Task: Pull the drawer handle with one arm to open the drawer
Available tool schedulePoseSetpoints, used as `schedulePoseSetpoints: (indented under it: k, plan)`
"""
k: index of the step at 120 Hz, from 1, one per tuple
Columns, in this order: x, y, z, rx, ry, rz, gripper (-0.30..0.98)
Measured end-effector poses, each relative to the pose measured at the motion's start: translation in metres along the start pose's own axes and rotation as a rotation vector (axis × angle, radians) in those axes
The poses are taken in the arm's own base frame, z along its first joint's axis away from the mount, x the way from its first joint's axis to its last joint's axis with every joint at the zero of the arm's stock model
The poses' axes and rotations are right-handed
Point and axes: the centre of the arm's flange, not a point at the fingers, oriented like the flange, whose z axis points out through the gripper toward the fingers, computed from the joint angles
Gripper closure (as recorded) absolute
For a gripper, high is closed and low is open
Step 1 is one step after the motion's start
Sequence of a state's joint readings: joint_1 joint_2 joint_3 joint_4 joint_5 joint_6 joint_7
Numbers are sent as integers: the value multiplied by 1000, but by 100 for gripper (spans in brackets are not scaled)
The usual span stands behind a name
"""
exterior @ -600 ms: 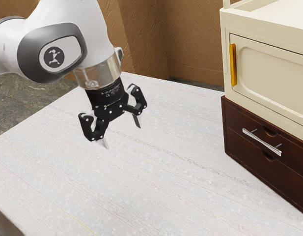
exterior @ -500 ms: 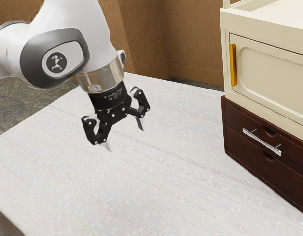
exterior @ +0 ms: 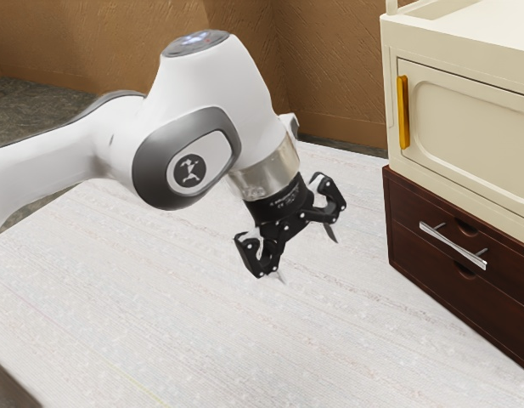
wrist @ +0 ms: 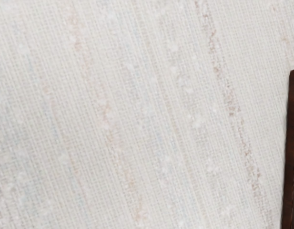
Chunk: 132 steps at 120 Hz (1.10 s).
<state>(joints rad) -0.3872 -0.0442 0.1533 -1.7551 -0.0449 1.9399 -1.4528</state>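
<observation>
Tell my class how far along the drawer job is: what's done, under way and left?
Done: none of the opening; the drawer looks shut, its front flush with the dark frame.
Under way: probably the approach; the gripper, fingers apart with nothing between them, hangs short of the silver handle.
Left: reaching the handle, taking hold and pulling.

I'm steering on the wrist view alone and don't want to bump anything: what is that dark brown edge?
Observer: A dark wooden drawer unit, with a silver bar handle across its front.
Operator: Is my claw at that handle?
Observer: No. The claw is over the white surface, to the exterior view's left of the handle and apart from it, with its fingers spread and nothing between them.
Operator: Anything else I might mistake for the handle?
Observer: A yellow handle on the cream cabinet above the drawer unit.
</observation>
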Motion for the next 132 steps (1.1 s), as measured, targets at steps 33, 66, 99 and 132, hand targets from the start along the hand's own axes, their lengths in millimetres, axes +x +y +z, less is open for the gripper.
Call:
schedulePoseSetpoints:
  k: [33,66,99,132]
  plan:
    - [-16,18,12,-68,-4,-6,0]
    - [-58,49,28,-128,-22,32,0]
    - [-48,79,41,-162,-17,-3,0]
    - [-50,92,55,-163,-18,-7,0]
